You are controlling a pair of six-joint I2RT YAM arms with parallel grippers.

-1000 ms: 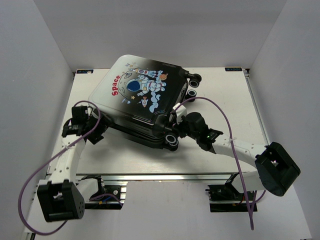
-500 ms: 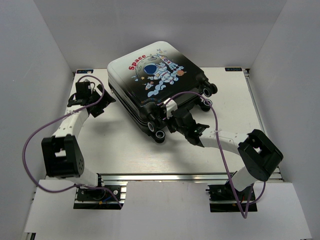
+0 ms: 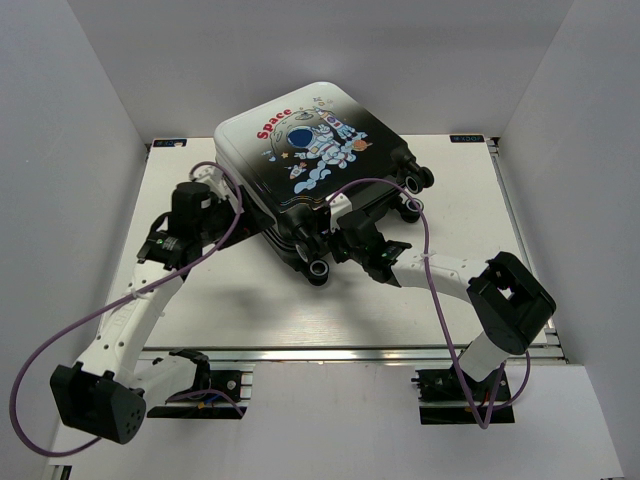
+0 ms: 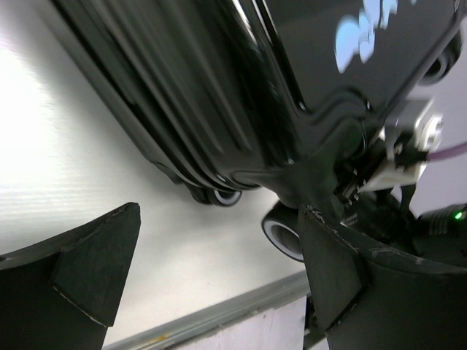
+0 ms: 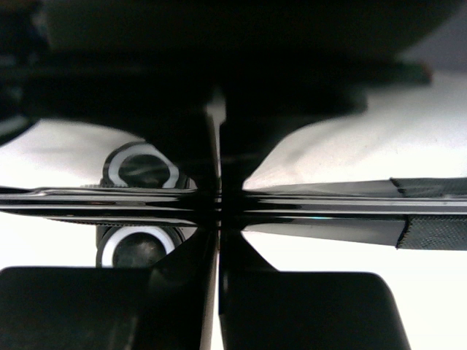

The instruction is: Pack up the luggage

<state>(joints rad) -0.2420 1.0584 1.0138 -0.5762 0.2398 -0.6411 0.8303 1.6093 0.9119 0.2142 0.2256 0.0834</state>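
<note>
**Closed luggage at the far middle of the table, an arm at each side**

A white table [image 3: 250,310] fills a booth of plain white walls [image 3: 90,110] on the left, right and far sides. A metal rail [image 3: 350,354] runs along the table's near edge.

The luggage [image 3: 300,150] lies closed on the far half of the table, printed shell upward and tilted, with the red "Space" word toward the far left. Its black wheels [image 3: 318,272] point near and to the right.

The left gripper [image 4: 219,211] sits by the case's left side. Its fingers [image 4: 95,270] are spread wide with nothing between them, and the dark ribbed shell fills the view ahead.

The right gripper [image 5: 219,211] is at the near right edge of the case, beside the wheels. Its fingers [image 5: 306,306] are drawn together with only a hairline seam between them, and the tips are against a thin glossy black edge of the shell. Whether they pinch anything there cannot be told.

Purple cables [image 3: 430,290] loop over both arms.

Compared with half a second ago, the luggage lies as it did and the right arm has barely shifted. The left arm has changed most: its wrist has come in from the far left edge toward the case, and its elbow has swung down to the near left. A full second ago the case lay nearer and was turned with "Space" to the left.
</note>
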